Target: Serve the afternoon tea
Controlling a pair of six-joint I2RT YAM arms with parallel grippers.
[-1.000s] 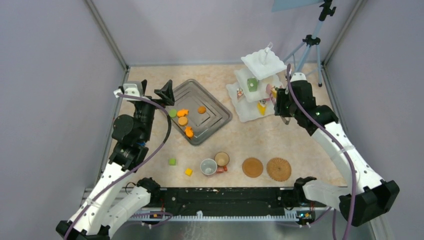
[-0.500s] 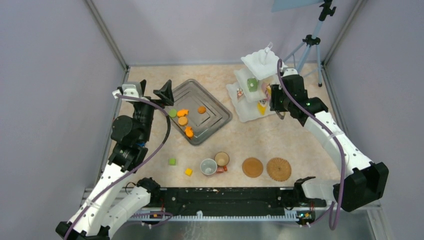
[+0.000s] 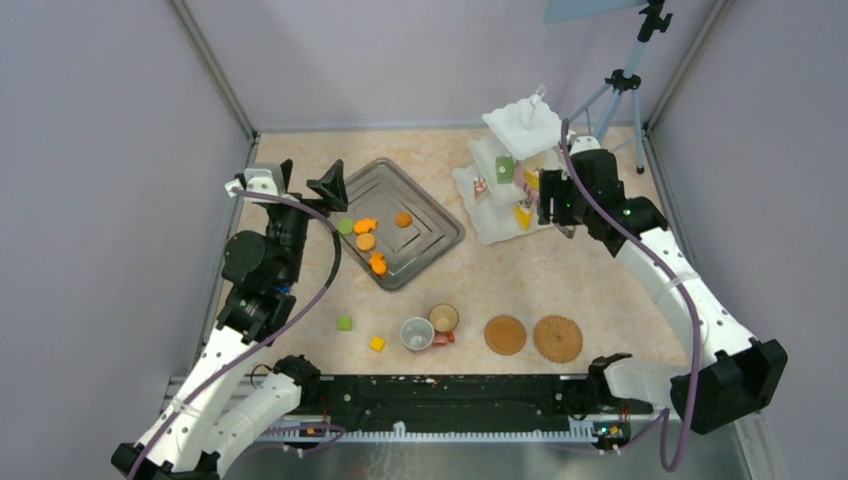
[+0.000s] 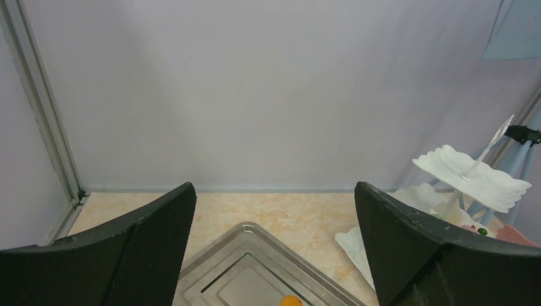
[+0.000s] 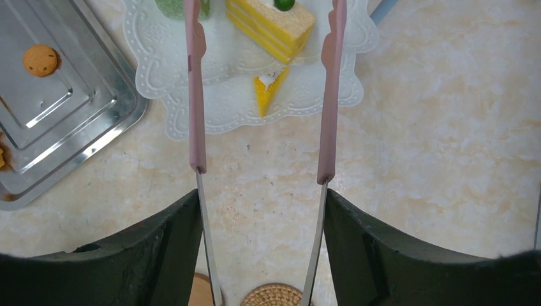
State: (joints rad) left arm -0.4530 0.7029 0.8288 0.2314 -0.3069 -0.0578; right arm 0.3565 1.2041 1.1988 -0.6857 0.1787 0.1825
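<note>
My right gripper point(image 5: 261, 223) is opening around the pink tongs point(image 5: 196, 95), both tong arms resting against its fingers. The tong tips stand apart on either side of a yellow layered cake point(image 5: 271, 22) on the white three-tier stand point(image 3: 490, 218). A yellow wedge point(image 5: 268, 92) lies on the tier below. Orange rounds point(image 3: 366, 241) and a green bit lie on the steel tray point(image 3: 425, 240). Two cups point(image 3: 417, 333) and two woven mats point(image 3: 505, 335) sit near the front. My left gripper point(image 3: 308, 180) hangs open over the tray's far-left corner, holding nothing.
A green cube point(image 3: 344, 323) and a yellow cube point(image 3: 377, 344) lie loose left of the cups. A tripod point(image 3: 620, 90) stands behind the stand at the back right. Grey walls close in the table on three sides.
My right arm has hardly moved, but its fingers and the tongs now stand wider apart. The left arm has not moved.
</note>
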